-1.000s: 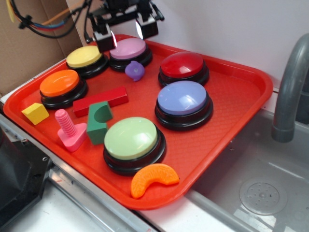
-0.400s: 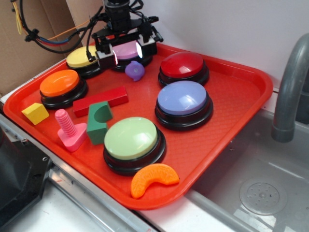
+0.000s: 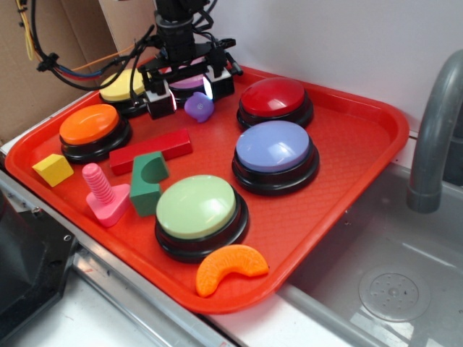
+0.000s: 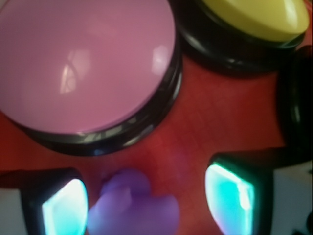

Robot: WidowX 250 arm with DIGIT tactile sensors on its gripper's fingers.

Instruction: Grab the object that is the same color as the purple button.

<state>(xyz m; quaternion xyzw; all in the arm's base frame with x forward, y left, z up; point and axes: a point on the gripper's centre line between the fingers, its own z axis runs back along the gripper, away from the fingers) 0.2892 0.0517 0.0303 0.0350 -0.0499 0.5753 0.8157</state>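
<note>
End effector [image 3: 189, 96]: jaws spread wide, nothing held.
Purple toy [image 4: 132, 208]: on the red tray [image 3: 347, 137], between the fingers, nearer one side.

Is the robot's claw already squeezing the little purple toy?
No, the claw is open, and the little purple toy sits between its fingers on the red tray, close to one.

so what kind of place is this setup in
Probably a toy kitchen sink counter used as a robot test station: a grey faucet arches over a metal sink basin with a drain, and a red tray of coloured buttons and toy blocks sits beside it, cardboard behind.
</note>
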